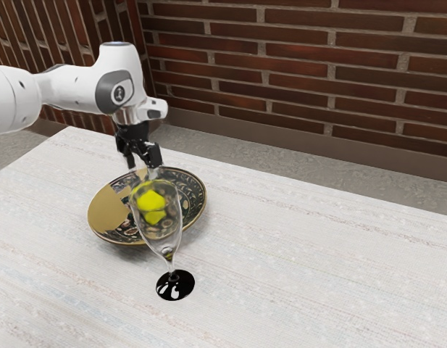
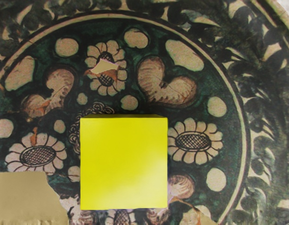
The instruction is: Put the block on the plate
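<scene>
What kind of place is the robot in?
It looks like a spot for eating, maybe a dining corner or patio: there's a brick wall, a pale table, a patterned plate and a stemmed glass.

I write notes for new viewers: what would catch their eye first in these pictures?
Probably the bright yellow block, seen against the dark flowered plate. Next comes the clear glass with a black foot, standing on the table before the plate in the exterior view.

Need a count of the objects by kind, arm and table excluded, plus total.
Yellow block: 1
Patterned plate: 1
Stemmed glass with black foot: 1
Total: 3
</scene>
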Action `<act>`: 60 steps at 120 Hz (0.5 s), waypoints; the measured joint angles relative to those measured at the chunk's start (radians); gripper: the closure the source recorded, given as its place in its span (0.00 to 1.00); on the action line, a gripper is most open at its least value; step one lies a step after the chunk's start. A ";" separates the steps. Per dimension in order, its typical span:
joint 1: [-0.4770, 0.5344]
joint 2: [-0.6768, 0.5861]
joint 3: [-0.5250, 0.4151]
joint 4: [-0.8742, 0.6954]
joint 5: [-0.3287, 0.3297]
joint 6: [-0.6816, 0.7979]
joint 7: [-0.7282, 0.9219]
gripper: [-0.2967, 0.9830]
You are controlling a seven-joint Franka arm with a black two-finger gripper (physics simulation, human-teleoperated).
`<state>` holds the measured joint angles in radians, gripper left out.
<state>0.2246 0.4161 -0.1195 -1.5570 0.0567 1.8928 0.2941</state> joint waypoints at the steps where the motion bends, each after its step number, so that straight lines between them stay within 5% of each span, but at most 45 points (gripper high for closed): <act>1: 0.000 -0.009 0.000 -0.003 -0.001 -0.002 -0.001 0.25; 37: -0.085 -0.266 -0.003 -0.001 -0.008 -0.119 -0.021 0.24; 60: -0.087 -0.302 -0.005 0.001 -0.015 -0.164 -0.028 0.23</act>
<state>0.1376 0.1143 -0.1242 -1.5559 0.0422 1.7289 0.2660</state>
